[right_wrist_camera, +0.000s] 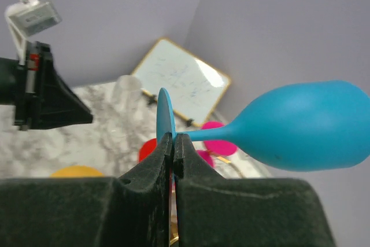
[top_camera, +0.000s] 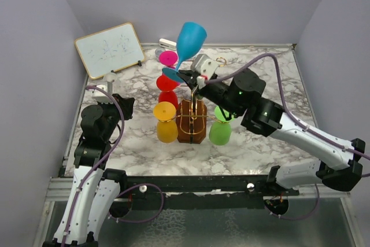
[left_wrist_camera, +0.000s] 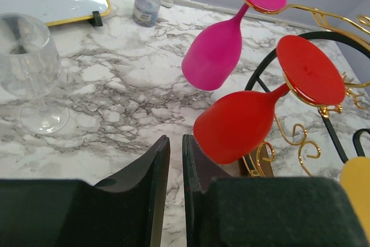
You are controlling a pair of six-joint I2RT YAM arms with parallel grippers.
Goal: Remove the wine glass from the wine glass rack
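Note:
My right gripper (top_camera: 186,76) is shut on the round foot of a blue wine glass (top_camera: 191,39) and holds it tilted, bowl up, above and clear of the gold wire wine glass rack (top_camera: 192,121) on its brown wooden base. In the right wrist view the fingertips (right_wrist_camera: 174,137) pinch the foot edge, and the blue bowl (right_wrist_camera: 306,125) points right. Pink (top_camera: 168,58), red (top_camera: 166,82), yellow (top_camera: 166,122) and green (top_camera: 220,131) glasses hang upside down on the rack. My left gripper (top_camera: 124,105) rests left of the rack, empty, its jaws nearly together (left_wrist_camera: 173,143).
A clear wine glass (left_wrist_camera: 29,67) stands upright on the marble table at the far left. A whiteboard (top_camera: 110,49) leans at the back left, with a white eraser (top_camera: 167,43) and a small cup (left_wrist_camera: 145,8) near the back wall. Walls close in on both sides.

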